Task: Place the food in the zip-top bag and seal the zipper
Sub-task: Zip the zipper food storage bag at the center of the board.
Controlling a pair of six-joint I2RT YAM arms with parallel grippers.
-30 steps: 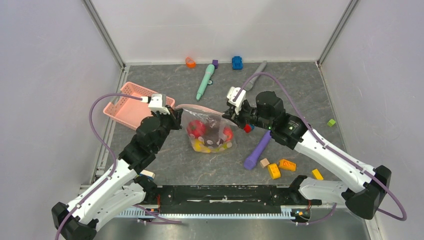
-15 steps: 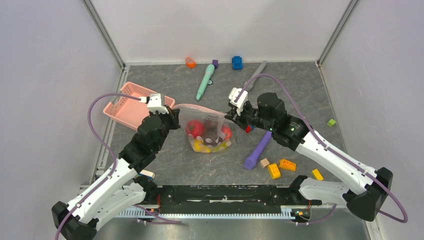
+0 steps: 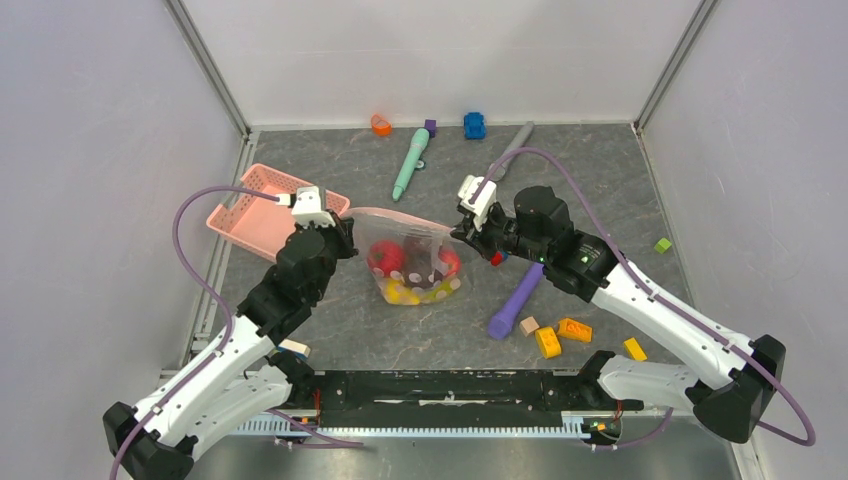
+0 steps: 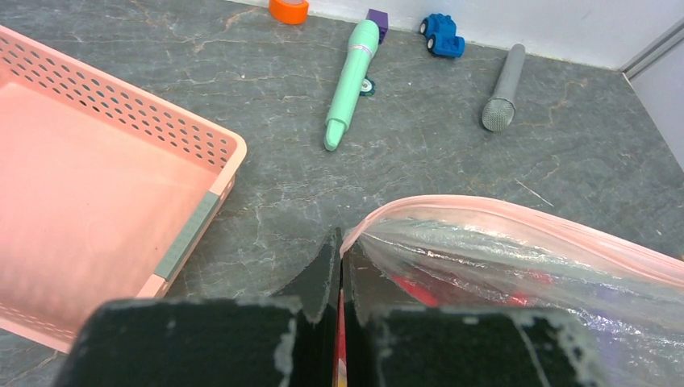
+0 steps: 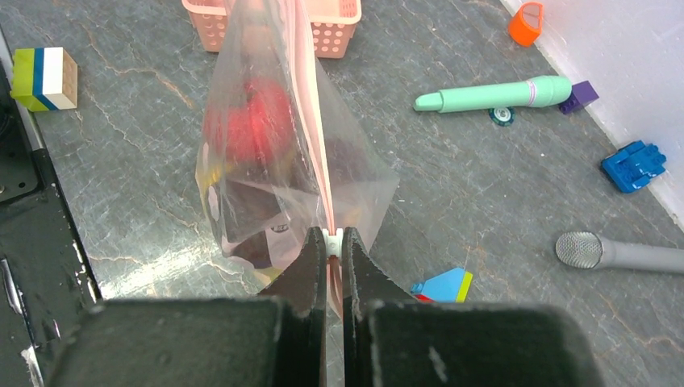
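Observation:
The clear dotted zip-top bag [image 3: 418, 262] hangs stretched between my two grippers above the table. Red [image 3: 390, 255], dark maroon and yellow [image 3: 400, 292] food lies inside it. My left gripper [image 3: 350, 232] is shut on the bag's left top corner; in the left wrist view the gripper [image 4: 340, 242] pinches the end of the pink zipper [image 4: 500, 211]. My right gripper [image 3: 463, 232] is shut at the right end. In the right wrist view the gripper [image 5: 333, 235] clamps the pale slider tab [image 5: 333, 232], with the zipper [image 5: 310, 121] running away and red food [image 5: 250, 121] showing through the bag.
The pink basket [image 3: 262, 208] lies behind my left gripper. A teal stick [image 3: 410, 163], grey microphone [image 3: 510, 150], blue toy [image 3: 474, 125] and orange piece [image 3: 381, 124] lie at the back. A purple stick [image 3: 515, 300] and several blocks [image 3: 560, 335] lie front right.
Both grippers have drawn slightly apart, the right one to the right, and the bag's top edge is pulled straighter. The bag has shifted a little to the left.

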